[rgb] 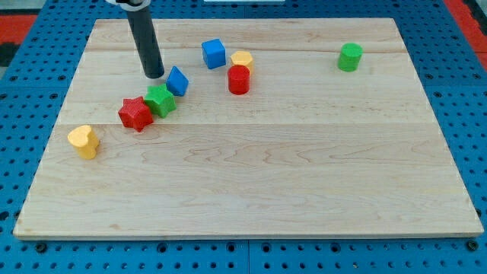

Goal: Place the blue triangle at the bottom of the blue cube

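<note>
The blue triangle (177,80) lies on the wooden board in the upper left part of the view. The blue cube (214,53) sits above and to the right of it, with a gap between them. My tip (155,75) rests on the board just left of the blue triangle, a small gap away. The dark rod rises from the tip to the view's top edge.
A green star (160,100) and a red star (135,114) sit touching, below-left of the triangle. A yellow hexagon (242,58) and red cylinder (239,79) stand right of the cube. A yellow heart (83,141) lies at the left, a green cylinder (350,57) at the upper right.
</note>
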